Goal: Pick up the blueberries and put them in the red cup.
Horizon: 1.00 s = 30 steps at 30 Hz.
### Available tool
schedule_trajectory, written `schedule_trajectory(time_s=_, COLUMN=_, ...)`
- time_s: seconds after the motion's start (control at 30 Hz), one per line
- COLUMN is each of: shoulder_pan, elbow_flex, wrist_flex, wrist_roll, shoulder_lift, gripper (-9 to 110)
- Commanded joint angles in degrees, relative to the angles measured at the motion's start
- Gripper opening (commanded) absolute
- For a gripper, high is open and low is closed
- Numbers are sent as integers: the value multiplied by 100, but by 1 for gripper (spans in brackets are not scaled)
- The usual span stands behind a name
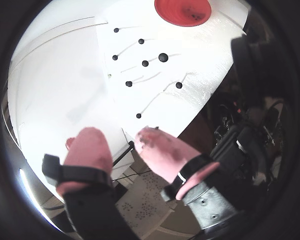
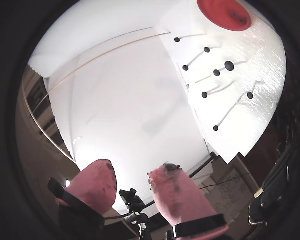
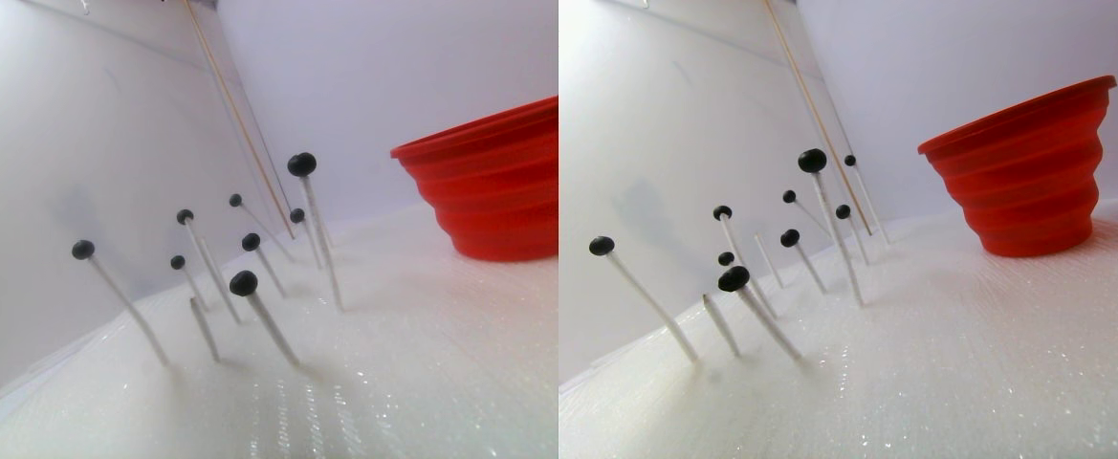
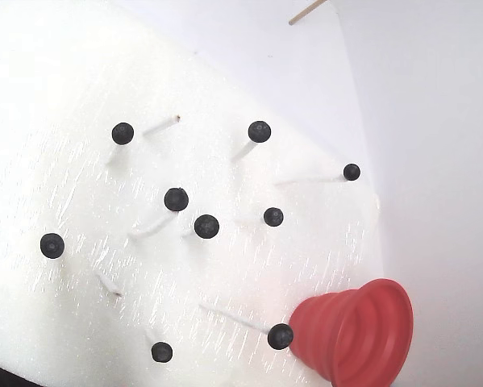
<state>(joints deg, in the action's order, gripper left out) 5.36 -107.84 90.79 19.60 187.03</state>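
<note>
Pink-padded, the end effector (image 1: pixel 123 145) fills the bottom of both wrist views, its two fingers (image 2: pixel 94 185) spread apart with nothing between them. It hangs raised above and back from the near edge of the white foam worktop (image 1: pixel 210 65), pointing toward the far end where the berries stand.

Small dark blueberries (image 4: pixel 206 226) sit on the tips of thin white sticks (image 3: pixel 272 330) pushed into the foam, most of them leaning. The fixed view shows nine berries spread across the foam, and two bare sticks (image 4: pixel 162 125) with no berry on top. In a wrist view, eight berries (image 1: pixel 163 57) can be counted.

At the far end of the foam stands the red cup (image 1: pixel 182 11), ribbed and tapering, upright with its rim on top in the stereo pair view. Its rim is cut off by the top edge in both wrist views, and dark specks show inside it, too small to identify. One berry (image 4: pixel 280 336) overlaps the cup's side in the fixed view; whether they touch is unclear.
</note>
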Motion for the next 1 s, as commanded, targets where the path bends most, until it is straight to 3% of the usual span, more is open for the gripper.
schedule_trajectory(time_s=0.0, shoulder_pan=35, elbow_flex=413, wrist_flex=-229, wrist_roll=501, shoulder_lift=-316, gripper=13)
schedule_trajectory(time_s=0.47, shoulder_pan=-18, elbow_flex=-167, wrist_flex=-694, wrist_roll=3006, shoulder_lift=-536, gripper=14)
schedule_trajectory(time_s=0.97, shoulder_pan=-571, elbow_flex=-782, wrist_flex=-1301, wrist_roll=4975, shoulder_lift=-1230, gripper=15)
